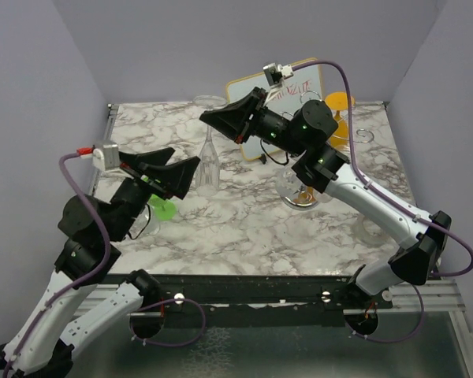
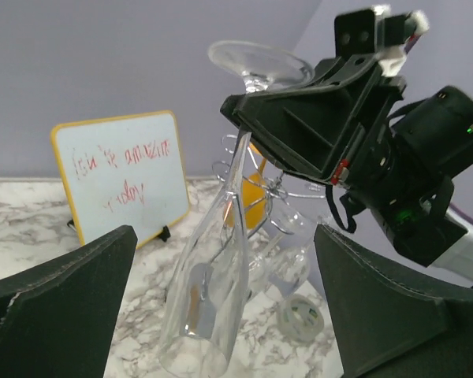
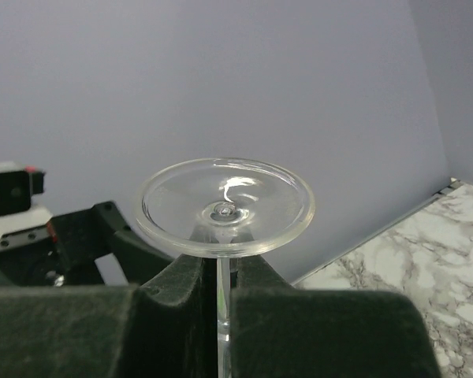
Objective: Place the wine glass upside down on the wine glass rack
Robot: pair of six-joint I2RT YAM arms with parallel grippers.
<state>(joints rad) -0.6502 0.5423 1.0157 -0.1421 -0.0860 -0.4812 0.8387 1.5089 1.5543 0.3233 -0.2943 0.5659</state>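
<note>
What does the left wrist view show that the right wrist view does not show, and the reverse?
Only the left wrist view shows the whiteboard, the rack and the bowl of the glass, mouth down. Only the right wrist view looks down onto the top of the foot, with the stem between the fingers of the right hand. Both show the glass held foot up, gripped at its stem by the right hand.

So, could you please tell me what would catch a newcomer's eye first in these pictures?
The upside-down wine glass, pinched by its stem in the right gripper over the marble table, its round foot on top. The left gripper hangs open just beside its bowl, and a whiteboard with red writing leans at the back.
</note>
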